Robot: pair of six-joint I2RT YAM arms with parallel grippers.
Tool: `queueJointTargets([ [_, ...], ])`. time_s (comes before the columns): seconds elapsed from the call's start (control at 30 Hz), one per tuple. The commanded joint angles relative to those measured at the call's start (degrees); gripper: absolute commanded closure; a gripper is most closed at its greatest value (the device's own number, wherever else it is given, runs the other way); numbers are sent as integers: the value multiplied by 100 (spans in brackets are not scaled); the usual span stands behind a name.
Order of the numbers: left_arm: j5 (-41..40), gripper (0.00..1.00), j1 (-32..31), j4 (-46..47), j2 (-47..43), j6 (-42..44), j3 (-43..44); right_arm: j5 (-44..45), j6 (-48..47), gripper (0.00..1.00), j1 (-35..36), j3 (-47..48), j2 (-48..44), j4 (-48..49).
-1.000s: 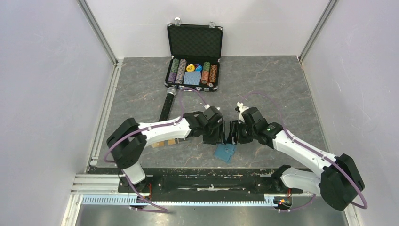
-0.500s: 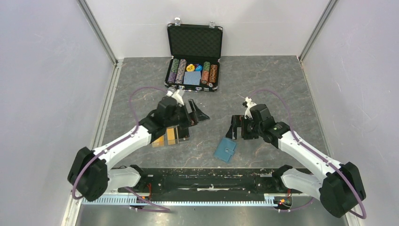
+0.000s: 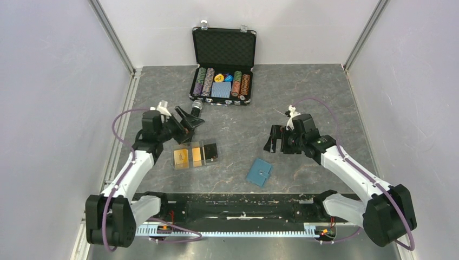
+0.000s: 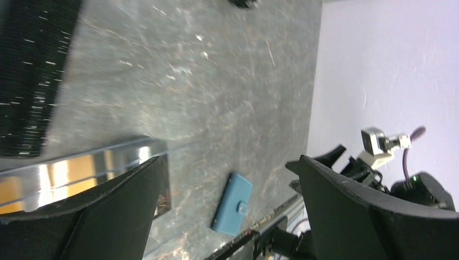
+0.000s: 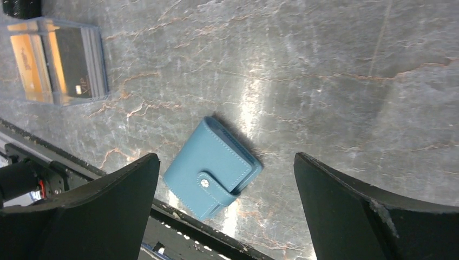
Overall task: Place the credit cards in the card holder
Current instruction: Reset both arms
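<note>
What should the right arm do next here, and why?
Probably draw the open right gripper back, away from the card holder. The holder lies shut on the table, framed between that gripper's fingers, and the credit cards sit in the clear box; that gripper is already moving away.

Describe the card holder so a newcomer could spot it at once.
Start at the black rail along the near edge. Just beyond its middle lies the card holder, closed. Its teal-blue leather look and snap tab set it apart from the clear box of orange cards to its left.
</note>
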Motion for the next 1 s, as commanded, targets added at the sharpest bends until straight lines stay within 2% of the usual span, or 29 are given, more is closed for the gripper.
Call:
queueJointTargets([
  [0.0,297,0,691,-536,-67,673,278,460,-312,2,-190,295,76,6],
  [0.1,38,0,1142,-861,28,1101,517,1078,-664,2,-218,353,40,77],
  [0.23,-813,0,1291,-1153,186,1736,809,2233,-1125,2,-228,216,-183,432],
  [0.37,-1773,0,1292,-1426,507,2467,1249,3356,-1915,2,-229,-536,-604,1552],
  [0.5,-2384,0,1296,-1107,893,3102,1459,4496,-2217,2,-315,-1543,-887,2888],
  [0.67,-2843,0,1302,103,1043,3502,1135,4754,-2662,2,-648,-2391,-769,4050],
  [0.8,-3238,0,1292,800,1060,3720,848,4430,-2664,2,-1146,-2804,-536,4684],
  [0.97,-2665,0,1291,1158,1277,4434,551,3858,-2888,5,-1796,-3759,-111,6638],
])
